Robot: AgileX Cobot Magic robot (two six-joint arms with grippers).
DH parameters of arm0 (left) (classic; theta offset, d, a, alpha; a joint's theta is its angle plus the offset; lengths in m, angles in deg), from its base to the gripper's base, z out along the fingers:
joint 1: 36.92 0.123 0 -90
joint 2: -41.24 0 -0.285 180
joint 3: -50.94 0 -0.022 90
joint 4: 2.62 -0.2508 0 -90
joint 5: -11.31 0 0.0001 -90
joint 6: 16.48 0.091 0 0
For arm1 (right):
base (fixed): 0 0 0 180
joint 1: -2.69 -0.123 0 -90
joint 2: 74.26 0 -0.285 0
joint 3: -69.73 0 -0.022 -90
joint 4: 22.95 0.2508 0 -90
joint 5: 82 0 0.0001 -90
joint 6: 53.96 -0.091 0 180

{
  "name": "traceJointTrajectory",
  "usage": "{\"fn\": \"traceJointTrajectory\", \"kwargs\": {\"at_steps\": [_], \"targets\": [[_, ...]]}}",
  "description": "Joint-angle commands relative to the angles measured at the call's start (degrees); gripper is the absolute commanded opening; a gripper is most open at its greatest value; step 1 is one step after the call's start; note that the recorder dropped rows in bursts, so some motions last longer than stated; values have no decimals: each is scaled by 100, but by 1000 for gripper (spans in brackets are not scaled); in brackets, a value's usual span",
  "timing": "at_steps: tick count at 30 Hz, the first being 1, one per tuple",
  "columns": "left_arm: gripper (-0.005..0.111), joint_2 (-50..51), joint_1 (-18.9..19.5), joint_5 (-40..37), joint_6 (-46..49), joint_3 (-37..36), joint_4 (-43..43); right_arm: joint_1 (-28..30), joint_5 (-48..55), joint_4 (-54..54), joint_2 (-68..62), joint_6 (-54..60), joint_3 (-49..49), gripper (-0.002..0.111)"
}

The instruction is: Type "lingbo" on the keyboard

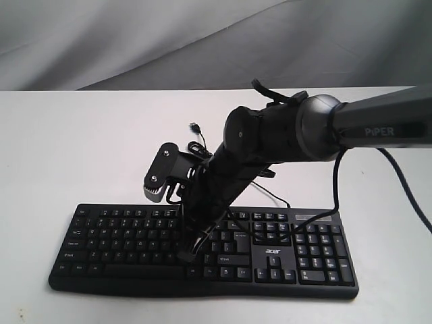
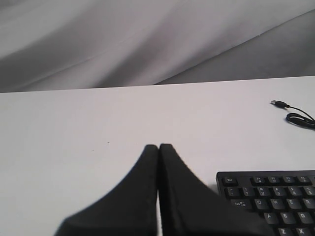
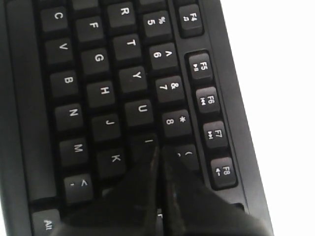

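The black keyboard [image 1: 121, 244] with its white "acer" logo [image 1: 272, 250] lies along the front of the white table [image 1: 81, 148]. My right gripper [image 1: 189, 254] reaches in from the right and points steeply down at the middle of the letter keys. In the right wrist view the right gripper [image 3: 158, 147] is shut with nothing held. Its tips rest at the I key [image 3: 147, 142], beside the 9 key [image 3: 186, 153]; whether the key is pressed I cannot tell. My left gripper [image 2: 159, 146] is shut and empty above bare table, off the keyboard's [image 2: 275, 196] Esc corner. It is out of the exterior view.
The keyboard's thin black cable [image 1: 197, 147] coils behind it and ends in a loose USB plug [image 1: 194, 126], and the plug [image 2: 279, 103] also shows in the left wrist view. A grey cloth backdrop [image 1: 202, 34] hangs behind the table's far edge.
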Motion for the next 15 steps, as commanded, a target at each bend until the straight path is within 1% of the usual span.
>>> {"fn": "traceJointTrajectory", "kwargs": {"at_steps": [1, 15], "targets": [[1, -21, 6, 30, -12, -28, 21, 10, -42, 47, -2, 33, -9, 0], [1, -21, 6, 30, -12, -28, 21, 10, -52, 47, -1, 33, -71, 0]]}}
